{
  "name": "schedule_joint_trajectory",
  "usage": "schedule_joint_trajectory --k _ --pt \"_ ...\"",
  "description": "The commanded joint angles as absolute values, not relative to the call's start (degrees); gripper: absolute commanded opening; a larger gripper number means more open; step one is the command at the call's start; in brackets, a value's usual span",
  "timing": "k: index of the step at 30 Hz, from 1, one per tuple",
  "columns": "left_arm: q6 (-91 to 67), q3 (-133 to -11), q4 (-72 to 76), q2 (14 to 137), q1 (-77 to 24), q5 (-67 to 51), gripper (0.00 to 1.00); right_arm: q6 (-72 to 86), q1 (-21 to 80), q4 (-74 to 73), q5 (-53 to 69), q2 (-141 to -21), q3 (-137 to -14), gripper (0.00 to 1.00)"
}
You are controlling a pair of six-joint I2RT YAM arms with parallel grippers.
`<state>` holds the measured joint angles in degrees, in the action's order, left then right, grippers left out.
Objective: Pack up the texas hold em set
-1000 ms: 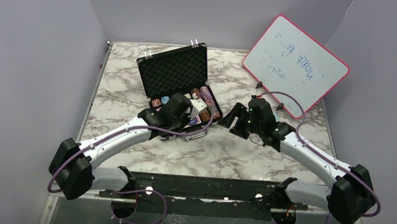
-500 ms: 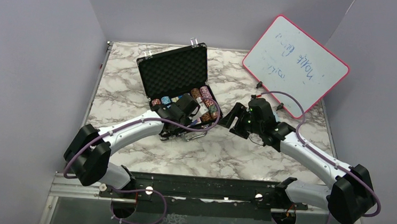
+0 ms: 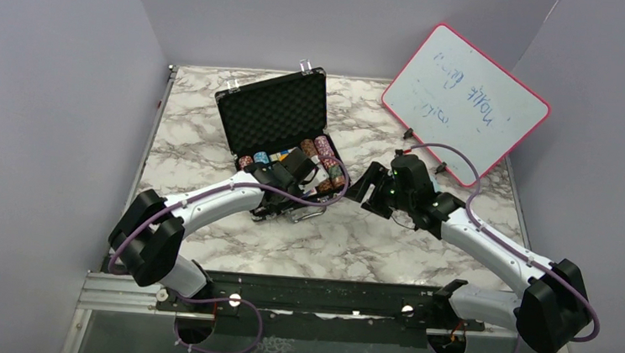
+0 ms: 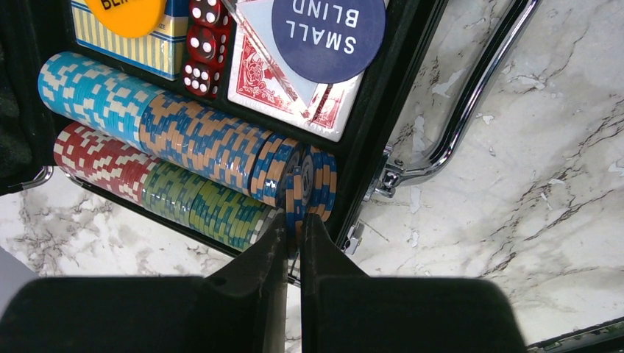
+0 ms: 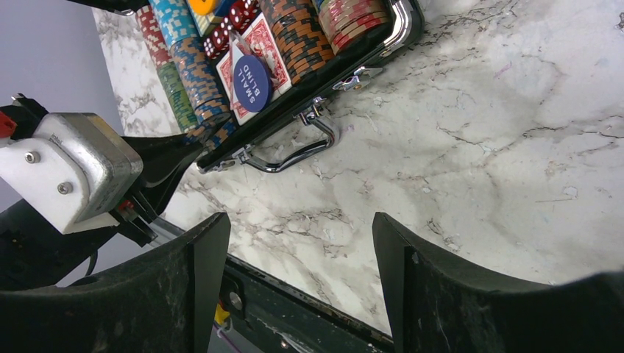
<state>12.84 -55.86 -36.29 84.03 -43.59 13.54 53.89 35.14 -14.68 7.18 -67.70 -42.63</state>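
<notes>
The black briefcase (image 3: 272, 114) lies open on the marble table, foam lid up. In the left wrist view, rows of multicoloured poker chips (image 4: 184, 140), red dice (image 4: 202, 44), the red-backed card deck (image 4: 254, 70), a navy "small blind" button (image 4: 327, 29) and the orange round button (image 4: 125, 11) lie in it. My left gripper (image 4: 293, 224) is shut on an orange-and-blue chip (image 4: 296, 195) at the end of a chip row, by the case's front wall. It also shows in the top view (image 3: 296, 175). My right gripper (image 5: 298, 228) is open and empty over the table, right of the case (image 3: 363, 189).
The pink-framed whiteboard (image 3: 465, 100) leans at the back right. The case's silver handle (image 4: 471, 95) sticks out over the marble towards the arms. The black mounting rail (image 3: 325, 295) runs along the table's near edge.
My left arm has reached further into the case, and its gripper now sits at the end of the chip rows. The right arm has not moved.
</notes>
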Motion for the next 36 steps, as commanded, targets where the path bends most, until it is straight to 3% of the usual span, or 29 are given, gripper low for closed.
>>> schedule_joint_trajectory --k 1,5,10,21,29,36 --pt "11.91 -58.15 -37.13 84.20 -43.68 15.46 0.21 52.82 34.75 -14.24 7.99 -66.53 -43.04 0.73" --pt "11.42 -58.51 -37.39 84.08 -43.68 15.93 0.34 52.69 34.72 -14.32 8.09 -66.53 -42.99 0.73" --pt "11.23 -58.66 -38.14 83.52 -43.66 14.07 0.36 52.50 34.72 -14.33 8.04 -66.44 -43.10 0.73" --pt "10.95 -58.44 -38.42 86.02 -43.62 15.68 0.58 51.99 34.72 -14.40 8.05 -66.69 -43.46 0.73" --pt "10.41 -58.63 -38.41 88.03 -43.67 18.43 0.61 51.50 34.72 -14.90 7.48 -66.47 -44.02 0.73" --pt "8.92 -59.49 -37.68 87.63 -43.67 22.85 0.54 51.30 34.64 -15.03 7.29 -66.53 -44.02 0.73"
